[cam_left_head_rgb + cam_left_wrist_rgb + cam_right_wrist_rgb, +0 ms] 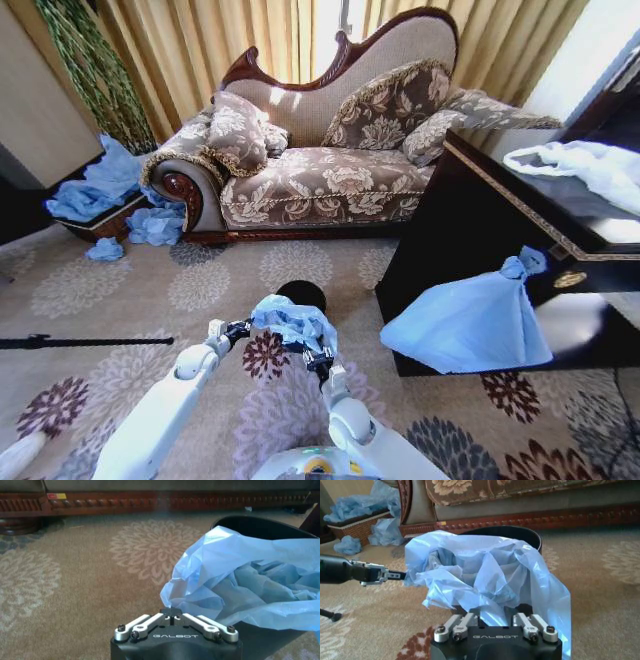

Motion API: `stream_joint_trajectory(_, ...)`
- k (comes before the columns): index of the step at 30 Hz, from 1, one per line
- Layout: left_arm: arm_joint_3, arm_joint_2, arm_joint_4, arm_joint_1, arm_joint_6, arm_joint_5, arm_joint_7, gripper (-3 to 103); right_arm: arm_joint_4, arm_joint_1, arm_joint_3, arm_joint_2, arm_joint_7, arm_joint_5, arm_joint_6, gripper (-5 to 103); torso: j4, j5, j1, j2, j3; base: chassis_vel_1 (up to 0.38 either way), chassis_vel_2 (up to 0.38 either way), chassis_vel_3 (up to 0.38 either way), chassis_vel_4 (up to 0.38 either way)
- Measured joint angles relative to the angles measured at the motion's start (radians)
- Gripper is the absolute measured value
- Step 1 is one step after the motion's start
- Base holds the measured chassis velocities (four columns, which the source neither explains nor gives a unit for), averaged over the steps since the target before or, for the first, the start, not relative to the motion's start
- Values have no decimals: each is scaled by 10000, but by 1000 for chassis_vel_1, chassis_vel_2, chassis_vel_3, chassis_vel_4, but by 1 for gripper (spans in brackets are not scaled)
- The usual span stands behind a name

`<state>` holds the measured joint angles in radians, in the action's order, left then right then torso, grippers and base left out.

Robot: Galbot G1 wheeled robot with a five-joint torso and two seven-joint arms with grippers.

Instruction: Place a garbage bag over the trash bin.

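Observation:
The garbage bag, thin, wrinkly and light blue, is stretched over the near side of the small black trash bin on the carpet. My left gripper is shut on the bag's left edge. My right gripper is closing on its near edge. In the left wrist view the left gripper pinches the bag beside the bin. In the right wrist view the right gripper closes on the bag, whose mouth gapes open over the bin; the left gripper holds the left edge.
A patterned sofa stands behind the bin. On the right a dark cabinet has a large knotted blue bag leaning on it and a white bag on top. A basket of blue bags sits at left, and a black pole lies on the carpet.

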<state>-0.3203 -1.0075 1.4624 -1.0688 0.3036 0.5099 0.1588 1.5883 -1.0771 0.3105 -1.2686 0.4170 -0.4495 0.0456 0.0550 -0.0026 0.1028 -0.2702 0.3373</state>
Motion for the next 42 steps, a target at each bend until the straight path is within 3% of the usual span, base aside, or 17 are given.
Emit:
stream_joint_trajectory(1,0,0,-8,8,0,7,0,0,0,-3,8,7,0,6,-4,24,0,0,0,0,0,0,0,0,0)
stream_joint_trajectory(5,1,-13,-31,20,-8,14,0,0,-68,-69,30,16,-28,139,-88,24,-1,0,0,0,0,0,0,0,0)
stream_joint_trajectory(6,4,-23,-33,19,-10,14,0,0,-98,-94,28,9,-33,183,-119,7,-1,0,0,0,0,0,0,0,0)
stream_joint_trajectory(8,11,-43,-34,-1,-24,14,0,0,-132,-172,25,6,-74,287,-172,1,0,0,0,0,0,0,0,0,0)
stream_joint_trajectory(26,21,-155,-80,-123,-132,-105,-3,0,-1124,-374,-104,-540,-313,867,-511,0,0,0,0,0,0,0,0,0,0)
stream_joint_trajectory(42,107,-372,-941,14,-370,-601,5,0,-1911,-451,-454,-852,-514,1118,-716,0,-1,0,0,0,0,0,0,0,0)
